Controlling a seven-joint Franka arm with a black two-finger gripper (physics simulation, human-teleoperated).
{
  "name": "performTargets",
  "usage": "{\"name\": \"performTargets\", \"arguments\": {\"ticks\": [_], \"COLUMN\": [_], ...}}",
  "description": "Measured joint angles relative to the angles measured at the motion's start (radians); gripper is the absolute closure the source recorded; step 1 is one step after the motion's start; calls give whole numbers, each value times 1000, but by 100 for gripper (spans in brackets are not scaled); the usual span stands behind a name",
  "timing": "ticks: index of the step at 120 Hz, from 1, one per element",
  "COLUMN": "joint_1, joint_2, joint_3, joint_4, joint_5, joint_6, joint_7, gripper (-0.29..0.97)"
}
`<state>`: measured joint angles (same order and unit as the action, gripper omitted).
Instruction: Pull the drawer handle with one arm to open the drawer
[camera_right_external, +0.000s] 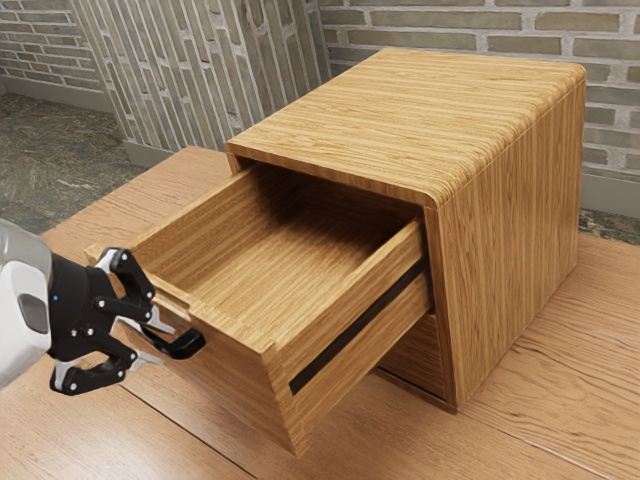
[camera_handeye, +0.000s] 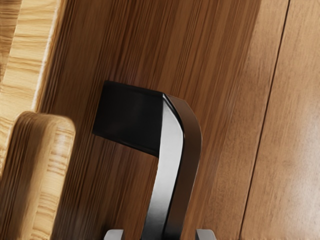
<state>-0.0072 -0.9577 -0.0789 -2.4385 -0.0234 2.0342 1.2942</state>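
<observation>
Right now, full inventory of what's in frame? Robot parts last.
cabinet: 1, light oak, on the table toward the exterior view's right
drawer: 1, same oak, pulled well out of the cabinet
handle: 1, black, on the drawer front, between the gripper's fingers
table: 1, brown wood planks, under the cabinet
brick wall: 1, grey, behind the cabinet
slatted panel: 1, grey, exterior view's upper left
floor: 1, dark stone, beyond the table
gripper: 1, black, open around the handle
arm: 1, white and black, exterior view's left edge
</observation>
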Motion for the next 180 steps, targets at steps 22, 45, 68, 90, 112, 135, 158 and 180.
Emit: {"name": "performTargets", "arguments": {"ticks": [22,45,68,90,112,135,158,180], "joint_1": [5,5,5,5,5,5,15,44], "joint_2": [-53,-95,-101,-101,-105,-86,142,591], "joint_3": [-2,-1,8,14,16,10,-6,-3], "joint_4": [-29,-51,-54,-55,-48,31,404,916], "joint_5": [0,1,5,9,9,9,16,71], "joint_6": [-21,-46,-54,-59,-61,-65,-151,-456], "joint_7": [-8,-15,-20,-23,-25,-26,-50,-246], "gripper": [57,55,56,37,29,27,14,6]}}
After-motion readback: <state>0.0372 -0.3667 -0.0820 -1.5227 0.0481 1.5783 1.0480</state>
